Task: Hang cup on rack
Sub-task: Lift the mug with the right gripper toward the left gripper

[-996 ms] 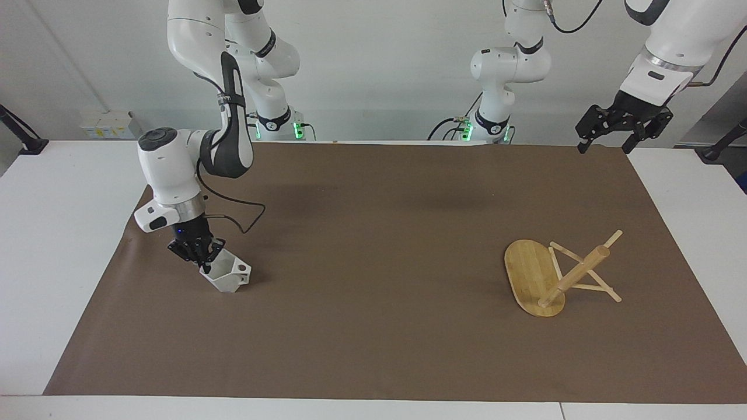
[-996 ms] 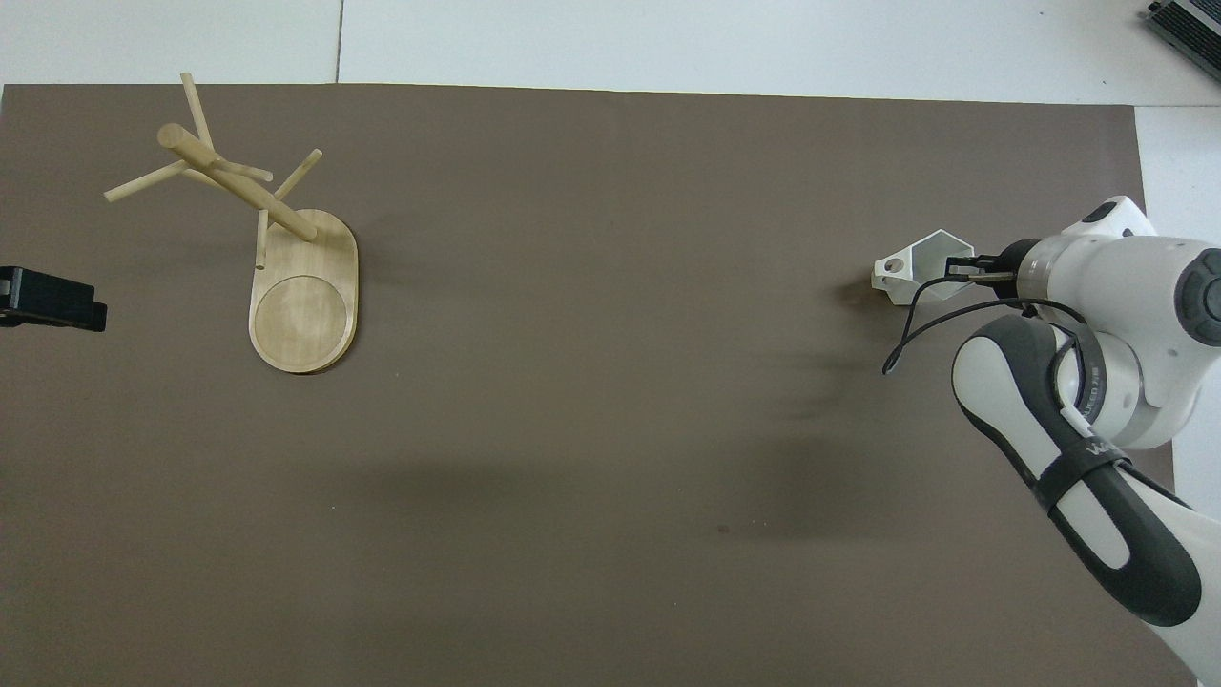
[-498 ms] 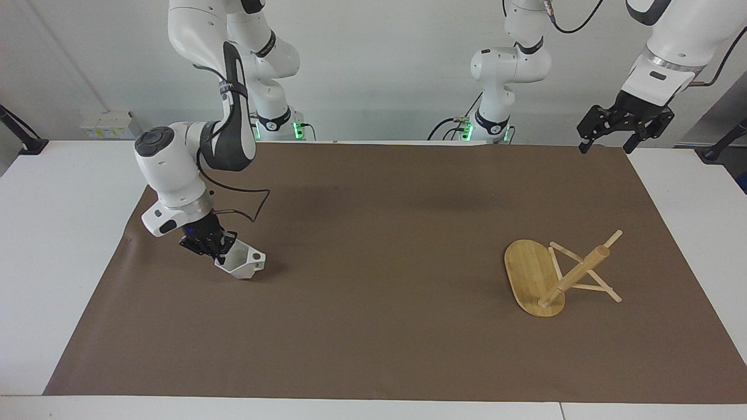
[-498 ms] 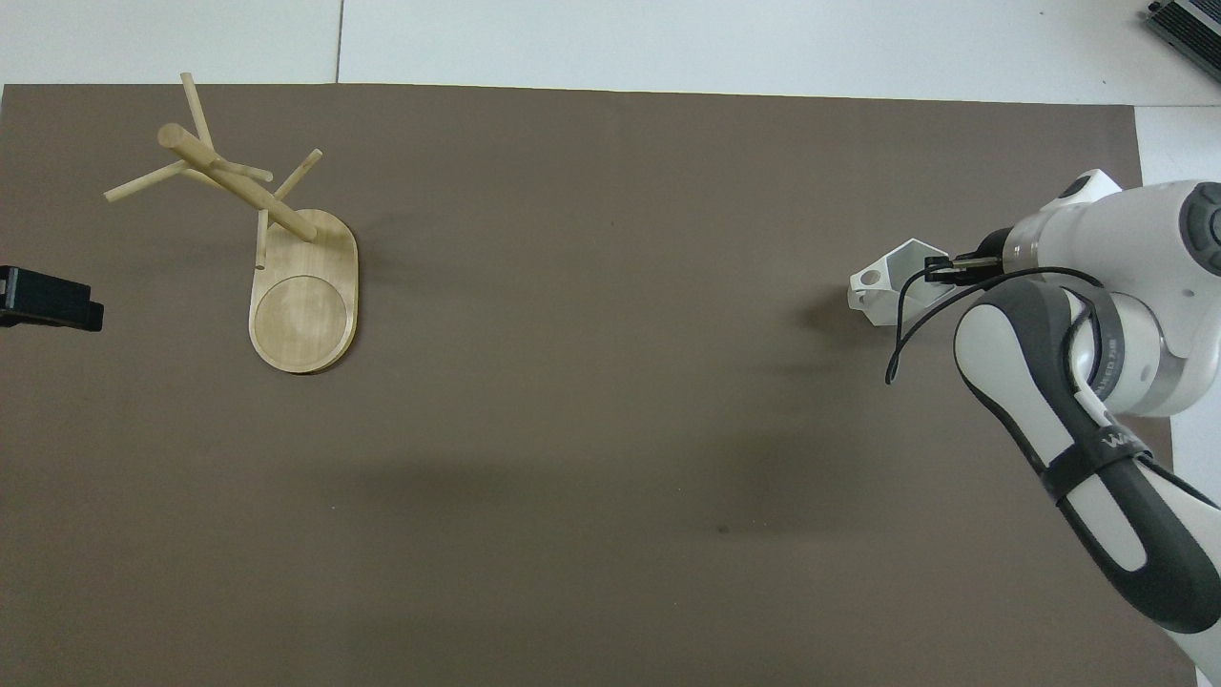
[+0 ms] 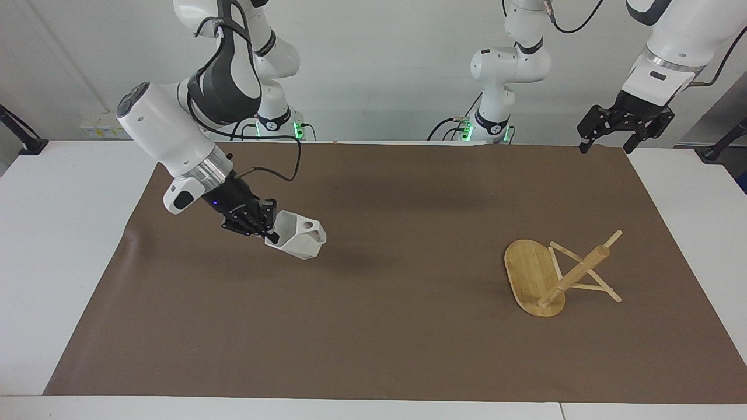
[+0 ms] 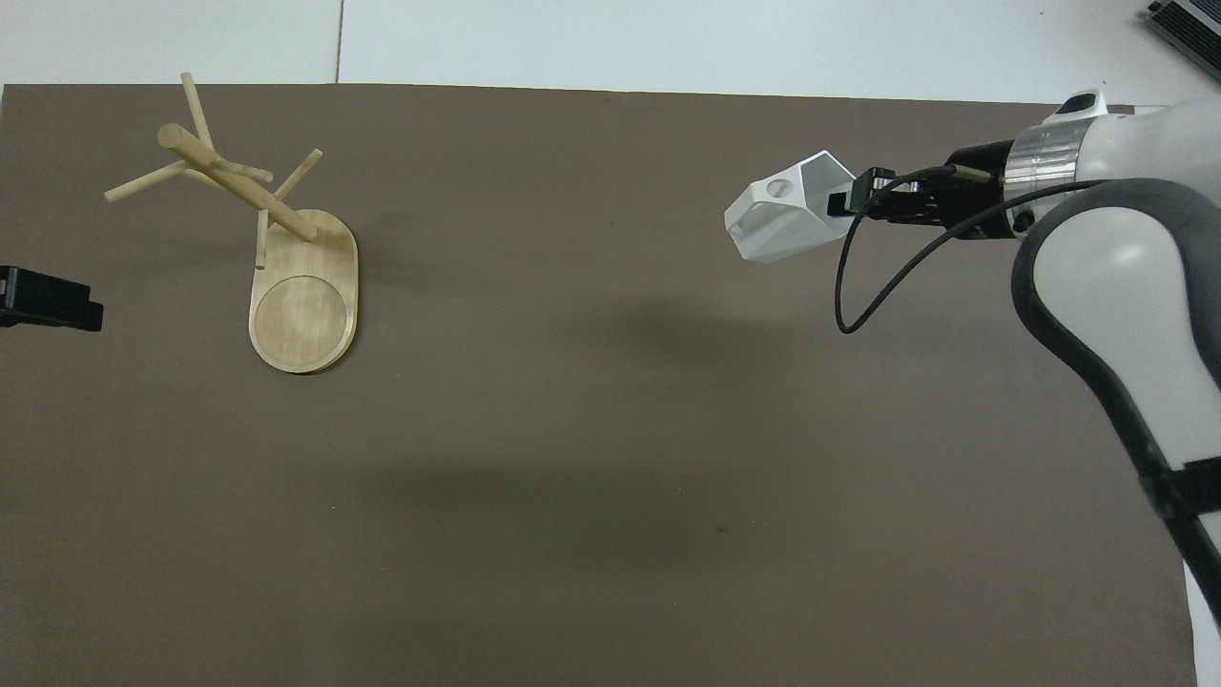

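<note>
The white faceted cup [image 5: 297, 236] hangs in the air, tilted on its side, handle with its round hole upward. My right gripper [image 5: 267, 232] is shut on the cup's rim, over the brown mat toward the right arm's end. In the overhead view the cup [image 6: 787, 210] sticks out from the right gripper [image 6: 844, 200]. The bamboo rack [image 5: 575, 277] stands on its oval base [image 5: 528, 274] toward the left arm's end, pegs bare. My left gripper [image 5: 604, 149] waits open, high over the mat toward the left arm's end; only its tip [image 6: 52, 303] shows from above.
A brown mat [image 5: 408, 326] covers most of the white table [image 5: 52, 233]. A black cable [image 6: 858, 286] loops down from the right wrist beside the cup. Bare mat lies between the cup and the rack [image 6: 238, 186].
The right gripper has lifted the cup off the mat and carried it up and toward the table's middle, tipping it further onto its side. The left arm and the rack have not moved.
</note>
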{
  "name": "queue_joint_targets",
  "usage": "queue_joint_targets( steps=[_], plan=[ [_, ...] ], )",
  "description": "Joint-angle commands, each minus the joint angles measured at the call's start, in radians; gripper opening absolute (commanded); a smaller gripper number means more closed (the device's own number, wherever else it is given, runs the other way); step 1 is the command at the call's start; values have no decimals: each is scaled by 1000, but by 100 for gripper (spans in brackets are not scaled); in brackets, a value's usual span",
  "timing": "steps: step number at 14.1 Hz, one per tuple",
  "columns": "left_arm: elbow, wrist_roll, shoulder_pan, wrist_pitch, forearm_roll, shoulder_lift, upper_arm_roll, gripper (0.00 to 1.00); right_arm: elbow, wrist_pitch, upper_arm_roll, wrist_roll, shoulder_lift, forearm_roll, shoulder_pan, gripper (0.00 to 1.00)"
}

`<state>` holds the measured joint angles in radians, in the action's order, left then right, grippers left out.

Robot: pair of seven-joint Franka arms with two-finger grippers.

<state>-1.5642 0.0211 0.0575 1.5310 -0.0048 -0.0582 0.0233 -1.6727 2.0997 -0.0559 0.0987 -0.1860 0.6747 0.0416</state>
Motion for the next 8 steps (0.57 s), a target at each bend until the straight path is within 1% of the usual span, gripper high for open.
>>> queue_joint_targets(
  steps=[1, 2, 3, 4, 5, 6, 7, 8],
  plan=[
    [-25, 5, -21, -8, 16, -25, 1, 100, 34, -9, -79, -13, 2, 153, -11, 0],
    [-25, 5, -18, -6, 16, -28, -2, 100, 40, 25, -116, -14, -1, 205, -11, 0],
    [-30, 10, -19, 7, 6, -28, -5, 100, 41, 84, -161, -16, -4, 254, -11, 0],
    [-57, 60, -16, 38, -10, -35, -5, 100, 41, 144, -209, -25, -7, 296, -11, 0],
    [-89, 135, -16, 84, -33, -48, -5, 100, 41, 182, -243, -27, -9, 310, -6, 0],
    [-127, 207, -15, 122, -53, -64, -5, 100, 41, 201, -269, -31, -10, 321, 6, 0],
    [-157, 270, -13, 151, -82, -75, -5, 100, 42, 216, -280, -42, -10, 338, 15, 0],
    [-181, 325, -10, 159, -108, -90, -5, 100, 42, 226, -282, -48, -10, 356, 49, 0]
  ],
)
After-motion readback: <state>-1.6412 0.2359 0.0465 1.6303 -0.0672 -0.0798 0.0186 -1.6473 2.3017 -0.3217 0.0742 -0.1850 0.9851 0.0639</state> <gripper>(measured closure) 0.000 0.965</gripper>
